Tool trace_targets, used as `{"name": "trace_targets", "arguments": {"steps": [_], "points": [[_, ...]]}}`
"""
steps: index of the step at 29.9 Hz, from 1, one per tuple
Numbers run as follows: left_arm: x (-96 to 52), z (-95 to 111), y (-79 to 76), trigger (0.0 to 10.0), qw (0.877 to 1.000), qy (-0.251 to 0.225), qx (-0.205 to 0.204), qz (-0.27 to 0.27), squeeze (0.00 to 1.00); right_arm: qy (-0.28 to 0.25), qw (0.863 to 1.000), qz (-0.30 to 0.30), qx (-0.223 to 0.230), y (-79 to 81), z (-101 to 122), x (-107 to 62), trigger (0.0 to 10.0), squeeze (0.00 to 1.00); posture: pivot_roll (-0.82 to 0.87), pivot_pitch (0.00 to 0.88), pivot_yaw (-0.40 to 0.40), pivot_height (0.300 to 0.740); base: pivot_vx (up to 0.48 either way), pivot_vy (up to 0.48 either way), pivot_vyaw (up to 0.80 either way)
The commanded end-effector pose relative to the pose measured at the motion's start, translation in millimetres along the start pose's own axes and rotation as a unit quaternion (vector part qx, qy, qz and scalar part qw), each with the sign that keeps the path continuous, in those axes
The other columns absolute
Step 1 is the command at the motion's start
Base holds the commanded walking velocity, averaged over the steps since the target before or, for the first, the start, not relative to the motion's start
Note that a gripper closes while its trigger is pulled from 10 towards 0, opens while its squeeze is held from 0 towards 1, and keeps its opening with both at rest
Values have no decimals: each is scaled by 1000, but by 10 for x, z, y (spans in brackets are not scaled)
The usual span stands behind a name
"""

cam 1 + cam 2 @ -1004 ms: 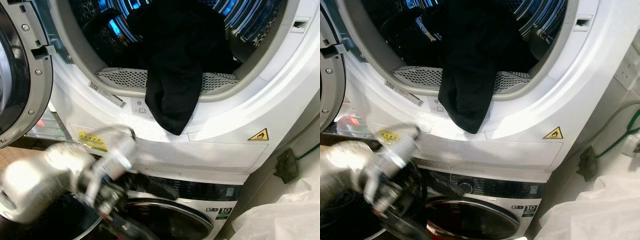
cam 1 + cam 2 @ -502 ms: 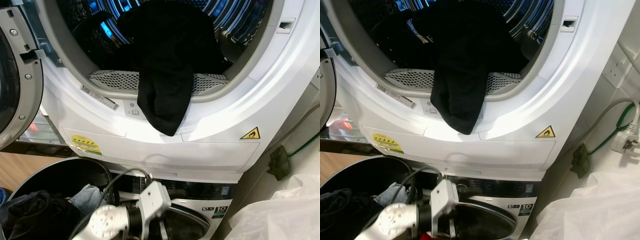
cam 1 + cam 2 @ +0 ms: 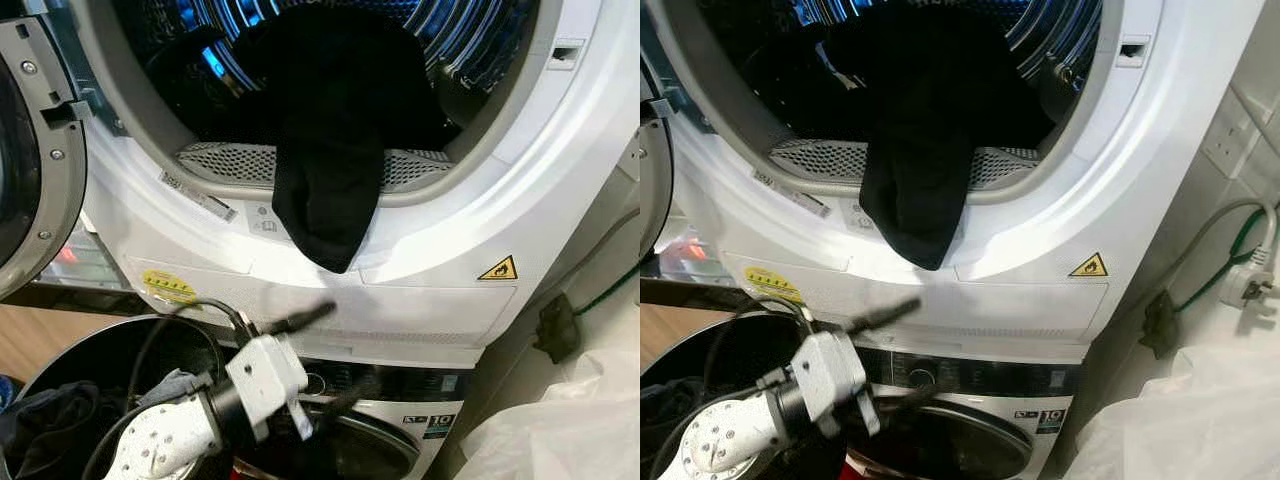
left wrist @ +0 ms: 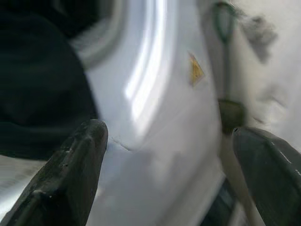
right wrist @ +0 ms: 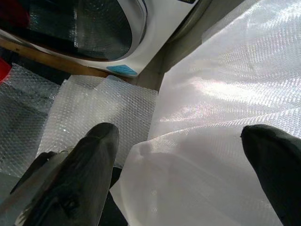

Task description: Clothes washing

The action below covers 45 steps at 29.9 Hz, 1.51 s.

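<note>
A black garment hangs out of the open drum of the upper machine, draped over its lower rim and down the white front. My left gripper is open and empty below the garment's hanging end, in front of the white panel, fingers blurred and pointing up and right. In the left wrist view the left gripper has its fingers wide apart, with the black cloth ahead and to one side. A dark round basket of clothes sits at lower left. My right gripper hangs open over plastic sheeting.
The upper machine's round door stands open at the left. A second machine with a dark glass door sits below. A clear plastic sheet lies at the right, with a plug and green cable on the wall.
My left arm dropped from the blurred position at the left, then rose again. Its open fingers now point up toward the white front under the black garment. The garment has not moved.
</note>
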<state>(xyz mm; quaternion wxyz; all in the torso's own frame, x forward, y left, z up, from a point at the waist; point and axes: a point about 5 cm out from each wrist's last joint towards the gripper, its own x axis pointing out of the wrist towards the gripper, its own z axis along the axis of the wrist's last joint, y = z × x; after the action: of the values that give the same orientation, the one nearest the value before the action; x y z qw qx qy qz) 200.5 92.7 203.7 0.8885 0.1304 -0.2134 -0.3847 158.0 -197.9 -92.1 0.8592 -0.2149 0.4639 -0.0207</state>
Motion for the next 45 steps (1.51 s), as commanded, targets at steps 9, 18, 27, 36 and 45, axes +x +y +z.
{"name": "trace_targets", "arguments": {"steps": [9,18,27,36,45], "points": [[-2,-99,51,10000,985,-2,-81,149,0,-2,1000,-5,-5,-47,-8,5,10000,0,178,0,-8,740,0,0,0],[155,-359,273,10000,978,15,-122,172,0,-4,1000,-8,-3,-63,5,10,10000,0,156,0,-13,740,0,0,0],[301,-350,361,10000,968,-14,-201,150,0,-2,1000,-10,-3,-72,-8,9,10000,0,150,0,-14,740,0,0,0],[432,-241,319,10000,962,-46,-256,77,0,-2,1000,-11,-2,-78,-5,10,10000,0,144,0,-14,740,0,0,0],[591,-92,486,10000,966,-79,-242,52,0,0,1000,-13,-3,-84,-8,11,10000,0,133,0,-11,740,0,0,0]]}}
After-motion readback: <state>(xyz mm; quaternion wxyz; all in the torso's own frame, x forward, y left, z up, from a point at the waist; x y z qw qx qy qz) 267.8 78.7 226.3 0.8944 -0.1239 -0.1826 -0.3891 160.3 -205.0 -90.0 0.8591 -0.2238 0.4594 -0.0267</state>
